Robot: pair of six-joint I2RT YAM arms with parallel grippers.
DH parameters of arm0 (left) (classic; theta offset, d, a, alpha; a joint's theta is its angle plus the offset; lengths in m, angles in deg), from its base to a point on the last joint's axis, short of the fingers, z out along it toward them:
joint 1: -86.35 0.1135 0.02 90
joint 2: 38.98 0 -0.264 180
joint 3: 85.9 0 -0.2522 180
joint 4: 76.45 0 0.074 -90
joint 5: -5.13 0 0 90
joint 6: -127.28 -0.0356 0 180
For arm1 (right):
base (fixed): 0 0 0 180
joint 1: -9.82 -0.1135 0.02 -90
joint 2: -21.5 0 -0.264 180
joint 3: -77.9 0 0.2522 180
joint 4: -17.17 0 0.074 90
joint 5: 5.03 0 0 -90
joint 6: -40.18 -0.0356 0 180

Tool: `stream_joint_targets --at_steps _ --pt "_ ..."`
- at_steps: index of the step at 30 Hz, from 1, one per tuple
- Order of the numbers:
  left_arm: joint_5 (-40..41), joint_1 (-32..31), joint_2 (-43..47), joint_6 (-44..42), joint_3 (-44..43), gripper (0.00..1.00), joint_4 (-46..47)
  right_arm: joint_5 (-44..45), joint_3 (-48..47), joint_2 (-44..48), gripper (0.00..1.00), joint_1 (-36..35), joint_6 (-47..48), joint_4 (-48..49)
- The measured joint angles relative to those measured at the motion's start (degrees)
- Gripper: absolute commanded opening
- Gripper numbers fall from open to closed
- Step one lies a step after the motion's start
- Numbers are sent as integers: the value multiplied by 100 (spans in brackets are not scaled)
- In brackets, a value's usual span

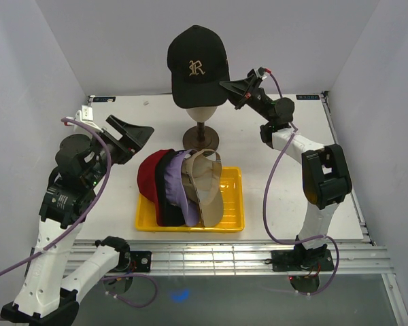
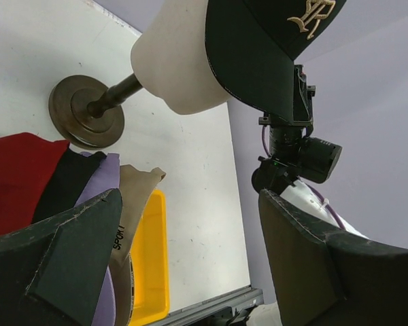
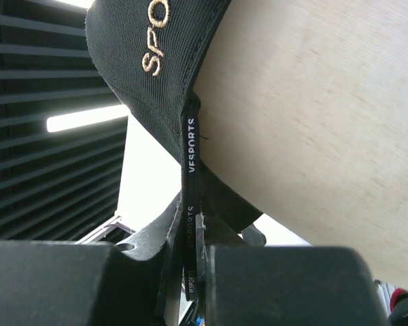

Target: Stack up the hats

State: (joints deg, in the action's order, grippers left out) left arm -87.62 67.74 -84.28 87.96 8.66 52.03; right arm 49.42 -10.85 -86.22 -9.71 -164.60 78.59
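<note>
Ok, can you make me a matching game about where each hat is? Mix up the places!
Things:
1. R cap
2. red cap
3. tan cap
4. lavender cap

Places:
A. right end of the row in the tray
B. on the head
C. left end of the row in the tray
D. between the black cap and the tan cap

Pairs: 1-B, 2-C, 3-A, 4-D
</note>
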Motion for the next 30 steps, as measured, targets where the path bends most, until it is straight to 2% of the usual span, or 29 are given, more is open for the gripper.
stream_joint_targets --at_steps 18,30 --pt "2 0 -13 0 109 91 0 -109 483 13 9 0 -31 205" --pt "22 0 0 -4 160 91 0 -153 699 48 35 9 -26 120"
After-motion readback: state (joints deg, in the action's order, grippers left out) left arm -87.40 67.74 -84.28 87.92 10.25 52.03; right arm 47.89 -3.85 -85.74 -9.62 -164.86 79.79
